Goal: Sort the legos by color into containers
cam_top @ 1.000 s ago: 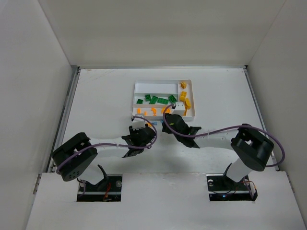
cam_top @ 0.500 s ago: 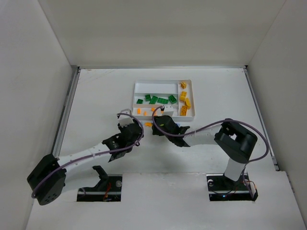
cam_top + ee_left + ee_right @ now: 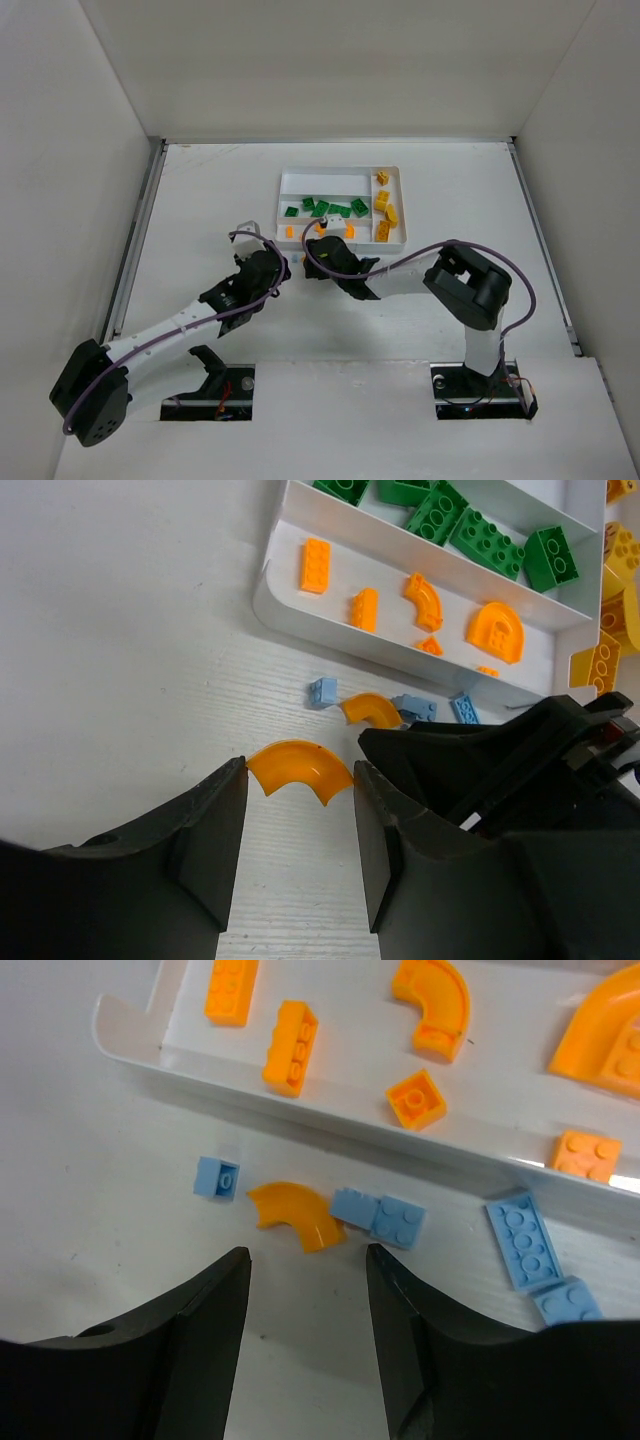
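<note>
In the top view, the left tool [image 3: 274, 264] and right tool [image 3: 316, 250] meet nose to nose just short of the tray [image 3: 320, 184]. The loose legos between them are too small to sort out. 1 second ago both stood further right, the right tool over the tray's near right end. In the left wrist view, a big arc [image 3: 298, 767] spans the left tool [image 3: 298, 805] crosswise and meets both tips. It is clamped, not lying on the worktop [image 3: 120, 630]. In the right wrist view, the right tool [image 3: 307, 1280] stands half wide and empty. A small arc [image 3: 297, 1213] lies straight ahead, just past its gap, with blue bricks [image 3: 380, 1215] touching its right end. The orange slot [image 3: 345, 1060] is beyond. This tool is the nearer 1, so it likely needs only a short advance.
</note>
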`<state>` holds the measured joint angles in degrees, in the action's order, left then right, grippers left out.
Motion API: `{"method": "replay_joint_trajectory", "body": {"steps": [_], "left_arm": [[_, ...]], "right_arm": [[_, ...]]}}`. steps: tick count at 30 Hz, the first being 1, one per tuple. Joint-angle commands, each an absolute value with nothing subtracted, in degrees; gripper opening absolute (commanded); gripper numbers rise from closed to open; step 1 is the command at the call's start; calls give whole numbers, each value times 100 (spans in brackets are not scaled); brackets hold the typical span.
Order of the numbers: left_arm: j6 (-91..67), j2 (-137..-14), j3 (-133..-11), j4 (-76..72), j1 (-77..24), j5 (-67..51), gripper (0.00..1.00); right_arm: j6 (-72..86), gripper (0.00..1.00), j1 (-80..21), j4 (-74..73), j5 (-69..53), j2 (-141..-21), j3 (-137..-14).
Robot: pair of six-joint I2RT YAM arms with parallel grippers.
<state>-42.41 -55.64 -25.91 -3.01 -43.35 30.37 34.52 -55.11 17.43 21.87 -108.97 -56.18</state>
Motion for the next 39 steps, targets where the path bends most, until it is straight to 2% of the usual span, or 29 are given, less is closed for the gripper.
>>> {"method": "replay_joint_trajectory", "body": {"steps": [1,6,10,18,32,39], "left_arm": [[-4157,-5476,-2602,-404,-4258,2927,34],[-4140,-5441,-2558,-466,-4127,2848,34],[-4087,-5449,-2566,-475,-3977,2742,34],[-4087,-5721,-2680,-746,-3784,2540,34],[-3727,-7540,-3857,-1599,-3775,2452,34],[-3498,-8621,-4543,-1802,-3547,2426,34]], "right_arm": [[3252,56,-5497,1679,2144,-11162,-5923],[3138,52,-5506,1617,2267,-11311,-6038],[3067,41,-5532,1617,2320,-11312,-6029],[3076,28,-5620,1635,2549,-11180,-5784],[3375,26,-5726,1890,2619,-9265,-4378],[3384,27,-5568,1890,2619,-8816,-4078]]}}
